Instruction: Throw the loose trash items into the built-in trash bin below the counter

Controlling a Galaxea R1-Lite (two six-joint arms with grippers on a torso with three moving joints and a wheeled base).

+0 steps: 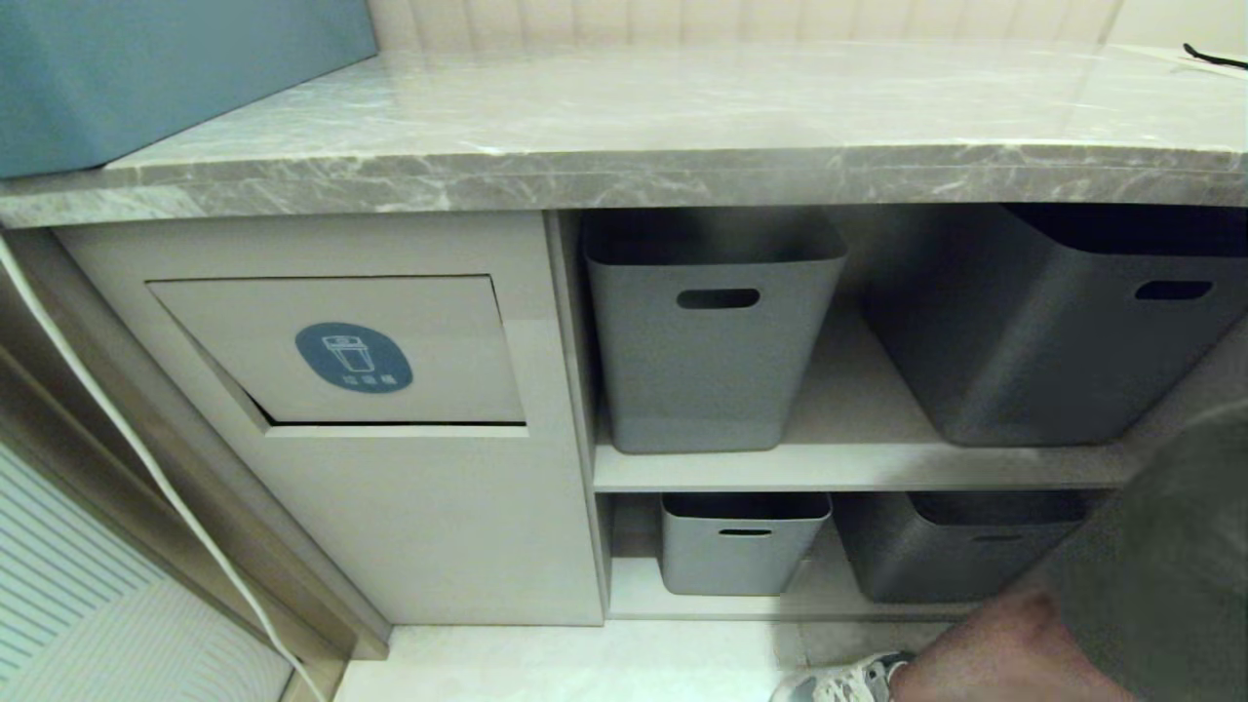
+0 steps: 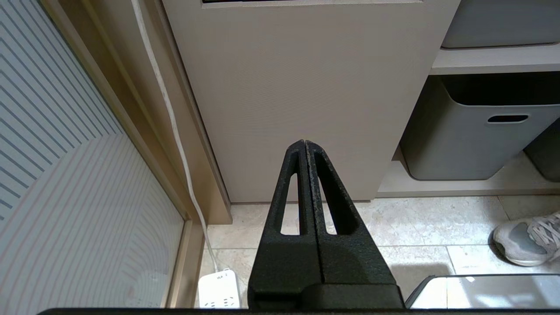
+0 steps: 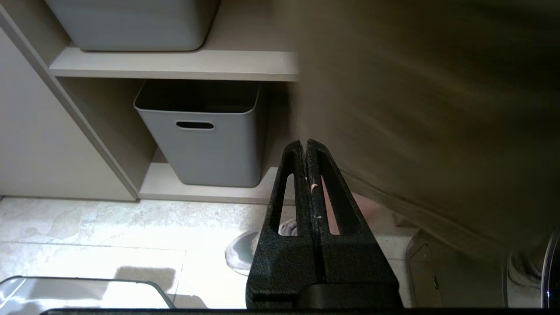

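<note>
Left gripper (image 2: 305,144) and right gripper (image 3: 305,143) hang low, jaws pressed together.

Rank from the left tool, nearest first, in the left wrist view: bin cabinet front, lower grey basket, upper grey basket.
From the left tool:
1. Bin cabinet front, straight ahead of the tips.
2. Lower grey basket, on the bottom shelf, off to the robot's right.
3. Upper grey basket, on the shelf above, also to the right and higher.

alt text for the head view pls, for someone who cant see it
A grey marble counter runs across the top, and below it on the left is a beige trash bin flap with a blue oval sticker. To its right, open shelves hold four grey baskets. A person's leg and shoe show at the lower right; no claw is in view.
</note>
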